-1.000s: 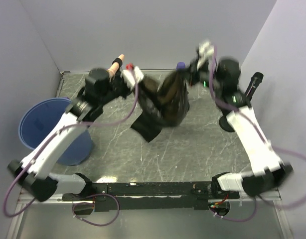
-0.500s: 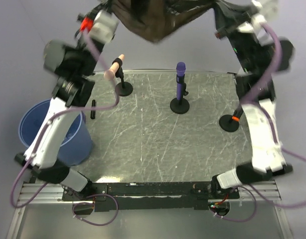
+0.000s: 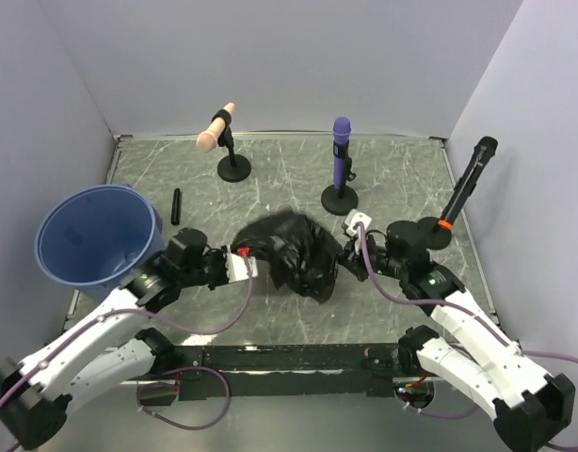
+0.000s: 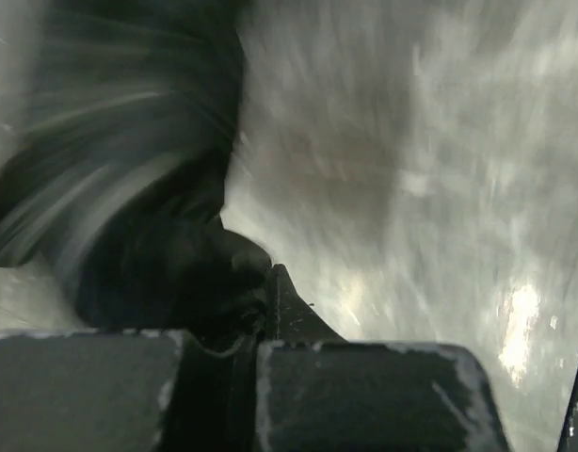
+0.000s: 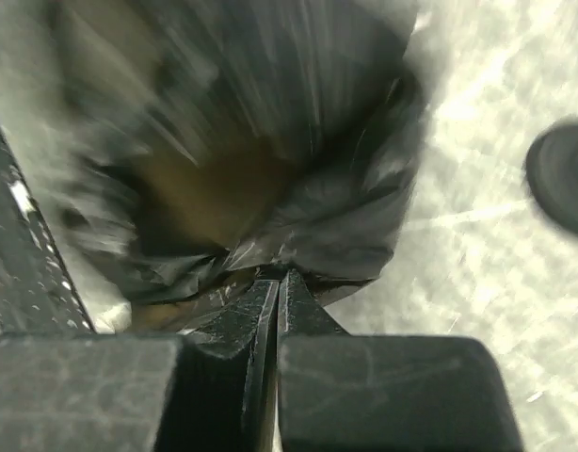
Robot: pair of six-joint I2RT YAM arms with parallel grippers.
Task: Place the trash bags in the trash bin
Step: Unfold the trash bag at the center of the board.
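A crumpled black trash bag [image 3: 294, 254] hangs above the marble table, a little in front of its middle, stretched between both arms. My left gripper [image 3: 244, 265] is shut on the bag's left edge, with the pinched plastic at the fingertips in the left wrist view [image 4: 268, 275]. On the bag's right edge my right gripper [image 3: 348, 247] is shut, its closed tips biting a fold of the bag [image 5: 270, 151] in the right wrist view [image 5: 278, 275]. The blue trash bin [image 3: 91, 240] stands open at the table's left edge, left of my left arm.
Three microphones on round stands rise at the back: a peach one [image 3: 216, 127], a purple one [image 3: 341, 141] and a black one with an orange ring [image 3: 464, 185] at the right. A small black stick [image 3: 175, 202] lies near the bin. Grey walls enclose the table.
The bag was at the back of the table, then swung high overhead between both arms, and has now come down to the front middle. Both grippers stayed shut on it.
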